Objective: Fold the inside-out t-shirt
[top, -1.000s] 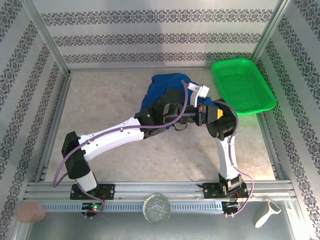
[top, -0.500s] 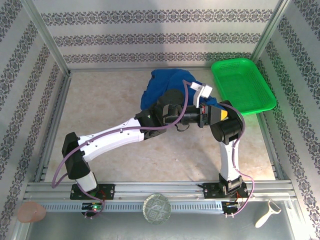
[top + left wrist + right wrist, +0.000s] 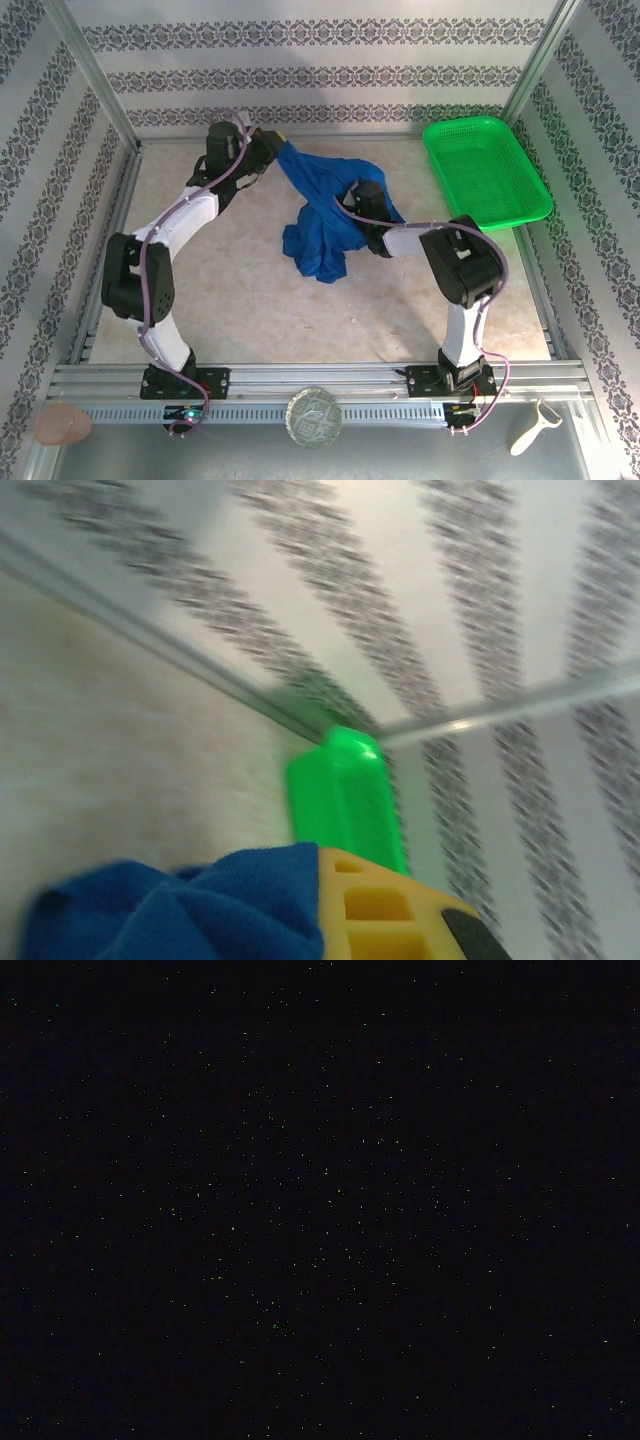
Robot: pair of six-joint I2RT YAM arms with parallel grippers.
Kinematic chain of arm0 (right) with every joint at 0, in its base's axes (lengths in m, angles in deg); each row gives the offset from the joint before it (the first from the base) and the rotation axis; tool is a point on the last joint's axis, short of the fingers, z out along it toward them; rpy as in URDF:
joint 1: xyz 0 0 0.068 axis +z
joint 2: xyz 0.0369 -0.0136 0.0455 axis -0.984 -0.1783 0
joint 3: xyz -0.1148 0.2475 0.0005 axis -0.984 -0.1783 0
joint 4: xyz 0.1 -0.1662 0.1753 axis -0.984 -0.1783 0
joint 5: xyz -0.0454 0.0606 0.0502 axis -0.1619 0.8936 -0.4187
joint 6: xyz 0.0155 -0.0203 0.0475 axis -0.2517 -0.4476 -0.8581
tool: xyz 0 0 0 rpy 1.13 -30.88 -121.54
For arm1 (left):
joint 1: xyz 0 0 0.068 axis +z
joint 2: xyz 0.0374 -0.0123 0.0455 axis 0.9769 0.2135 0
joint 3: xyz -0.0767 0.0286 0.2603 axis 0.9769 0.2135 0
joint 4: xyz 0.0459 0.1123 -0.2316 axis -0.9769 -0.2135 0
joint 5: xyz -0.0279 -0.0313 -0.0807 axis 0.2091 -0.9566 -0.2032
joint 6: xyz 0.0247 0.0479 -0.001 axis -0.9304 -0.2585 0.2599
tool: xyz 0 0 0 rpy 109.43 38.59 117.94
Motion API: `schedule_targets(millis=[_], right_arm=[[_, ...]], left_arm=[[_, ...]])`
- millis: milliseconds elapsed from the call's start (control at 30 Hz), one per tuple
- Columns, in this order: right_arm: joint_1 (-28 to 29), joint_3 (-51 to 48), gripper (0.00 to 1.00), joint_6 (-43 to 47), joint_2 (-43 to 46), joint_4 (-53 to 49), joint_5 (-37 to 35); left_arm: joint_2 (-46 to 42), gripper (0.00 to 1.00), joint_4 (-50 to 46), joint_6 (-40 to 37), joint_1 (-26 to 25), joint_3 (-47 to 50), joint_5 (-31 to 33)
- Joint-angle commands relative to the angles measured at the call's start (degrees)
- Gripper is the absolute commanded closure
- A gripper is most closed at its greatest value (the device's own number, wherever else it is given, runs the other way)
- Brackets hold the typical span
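Top external view showed the pale stone-look table (image 3: pixel 220 290), and on it the royal-blue soft cloth t-shirt (image 3: pixel 318 225) bunched in a long strip running from the back to the middle, left of the green plastic mesh basket (image 3: pixel 485 170). The left gripper (image 3: pixel 272 147) pinched its far end; the right gripper (image 3: pixel 365 200), fingers pressed together, sat in its middle folds. Right wrist view was black, hiding that grip.

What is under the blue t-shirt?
The royal-blue cloth t-shirt hangs from the left fingers and slumps onto the beige table. Bare tabletop surrounds it; whatever lies beneath its folds is covered.
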Motion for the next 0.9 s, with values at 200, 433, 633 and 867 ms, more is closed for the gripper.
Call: schedule_targets(millis=[200, 433, 633, 867], right_arm=[[1.9, 11.7, 1.00, 13.2, 14.7, -23.6, 2.4], [0.1, 22.8, 1.00, 20.0, 16.4, -35.6, -3.5], [0.4, 27.0, 1.00, 29.1, 16.0, -45.4, -17.2], [2.1, 31.0, 1.00, 32.7, 12.6, -49.5, -23.7]], left_arm=[[12.5, 1.00, -5.7, -3.2, 4.6, -2.9, -4.5], [8.8, 0.69, -4.1, -6.5, 7.1, 2.8, -11.7], [-10.8, 0.30, -13.2, -14.6, 7.5, 9.6, -12.5], [-26.7, 0.16, -9.6, -7.5, -3.2, 18.5, -6.5]])
